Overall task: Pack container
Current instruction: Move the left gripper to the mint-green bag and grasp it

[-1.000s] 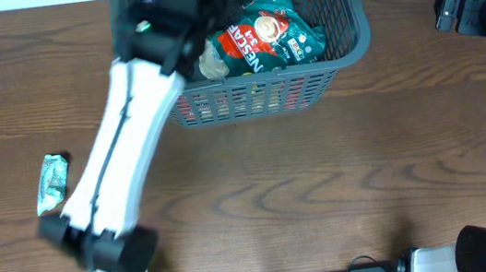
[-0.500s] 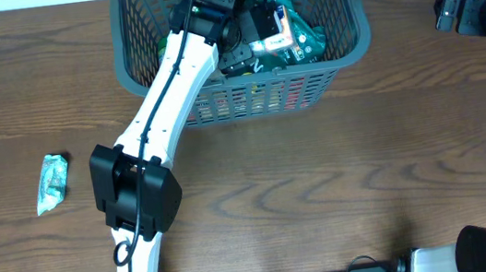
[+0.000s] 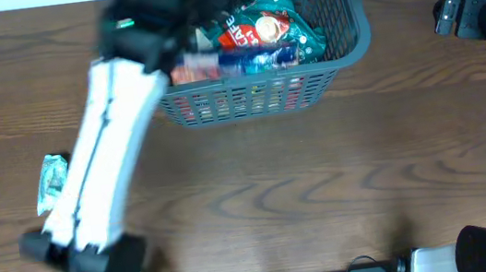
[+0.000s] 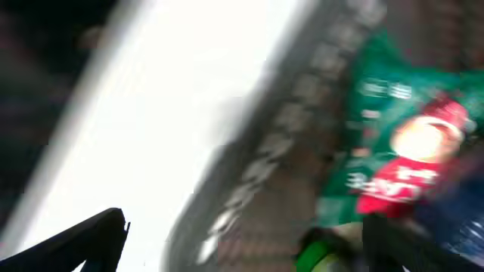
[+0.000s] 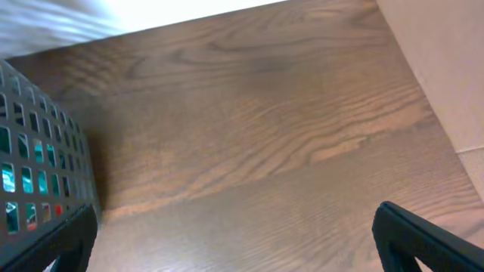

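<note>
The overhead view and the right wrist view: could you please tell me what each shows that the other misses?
Only overhead: the blurred left arm, a small packet on the wooden table, and the coffee pouch with its printed front. Only right wrist: a pale surface beyond the table edge. Both: the grey basket and that table.

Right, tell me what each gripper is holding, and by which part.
Nothing. The left gripper is at the container with its fingers apart and empty, though that view is blurred. The right gripper is open over the table, also empty.
</note>
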Controlling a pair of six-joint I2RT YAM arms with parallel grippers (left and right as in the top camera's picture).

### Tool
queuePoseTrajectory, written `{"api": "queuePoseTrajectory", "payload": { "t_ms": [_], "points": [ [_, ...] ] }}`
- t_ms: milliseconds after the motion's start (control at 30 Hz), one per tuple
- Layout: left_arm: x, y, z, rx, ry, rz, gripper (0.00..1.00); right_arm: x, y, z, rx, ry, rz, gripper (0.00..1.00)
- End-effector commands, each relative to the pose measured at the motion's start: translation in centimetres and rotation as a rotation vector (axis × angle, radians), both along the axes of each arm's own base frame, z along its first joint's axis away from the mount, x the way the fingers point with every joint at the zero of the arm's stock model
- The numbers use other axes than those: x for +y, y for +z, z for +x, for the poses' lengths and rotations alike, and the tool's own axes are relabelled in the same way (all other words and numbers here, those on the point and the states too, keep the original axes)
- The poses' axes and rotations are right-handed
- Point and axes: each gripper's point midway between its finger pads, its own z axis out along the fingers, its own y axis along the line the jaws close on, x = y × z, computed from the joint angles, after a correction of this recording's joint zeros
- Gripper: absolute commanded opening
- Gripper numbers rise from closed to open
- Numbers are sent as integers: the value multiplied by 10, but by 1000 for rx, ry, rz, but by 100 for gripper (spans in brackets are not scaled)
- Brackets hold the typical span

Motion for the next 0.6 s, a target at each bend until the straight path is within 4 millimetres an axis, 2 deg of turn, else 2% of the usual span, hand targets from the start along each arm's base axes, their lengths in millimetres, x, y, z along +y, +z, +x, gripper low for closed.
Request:
{"api": "queuePoseTrajectory", "payload": {
  "t_ms": [0, 100, 267, 367, 433, 567],
  "points": [
    [79, 35, -18, 1, 286, -180, 98, -4, -2, 0, 8, -9, -5, 99],
    [143, 31, -53, 90, 503, -253, 98, -4, -2, -1, 10, -9, -4, 99],
    [225, 3, -129, 285, 873, -410, 99, -4, -2, 0, 9, -9, -4, 99],
    [255, -21, -170, 415, 1032, -405, 99, -4, -1, 0, 6, -9, -5, 99],
    [270, -32, -186, 455, 1156, -465, 99, -4, -1, 1, 4, -9, -5, 99],
    [295, -54, -205, 487, 1426, -637, 98, -4, -1, 1, 3, -9, -5, 99]
  ]
}}
